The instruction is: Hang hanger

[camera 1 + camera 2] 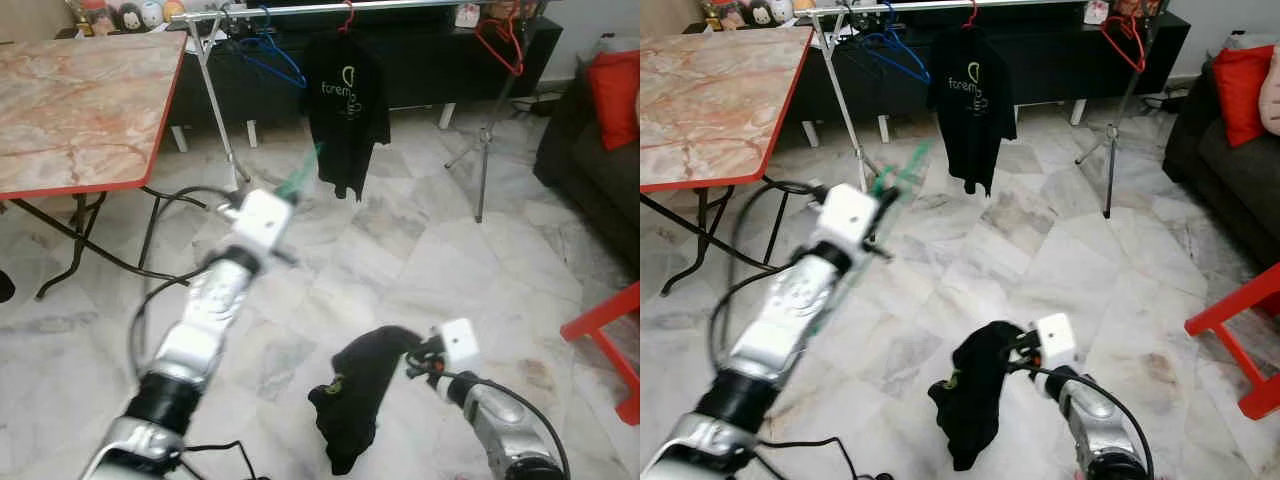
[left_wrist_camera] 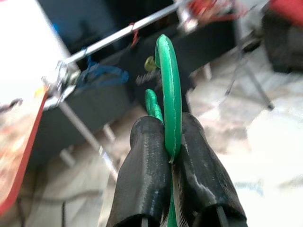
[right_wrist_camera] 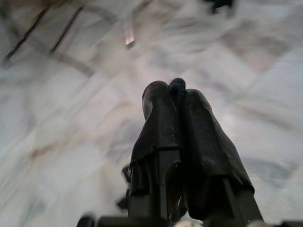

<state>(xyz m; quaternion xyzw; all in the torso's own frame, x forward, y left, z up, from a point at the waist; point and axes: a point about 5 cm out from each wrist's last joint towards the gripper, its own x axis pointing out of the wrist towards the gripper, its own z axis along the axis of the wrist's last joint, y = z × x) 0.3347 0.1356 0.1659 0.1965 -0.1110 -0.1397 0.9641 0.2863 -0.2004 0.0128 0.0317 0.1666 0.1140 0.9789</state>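
The left tool (image 2: 170, 156) pinches the green hanger (image 2: 169, 90) at its hook, stiff, light, slippery plastic. The right tool (image 3: 182, 101), pressed together, grips a limp black shirt (image 1: 355, 395); the rail (image 1: 300, 10) stands far ahead.

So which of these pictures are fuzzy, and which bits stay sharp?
Eye views: the left arm and green hanger are smeared, while the hanging black shirt is fairly crisp. Left wrist view: fingers and hanger hook sharp, room behind blurred. Right wrist view: dim, the floor smeared.
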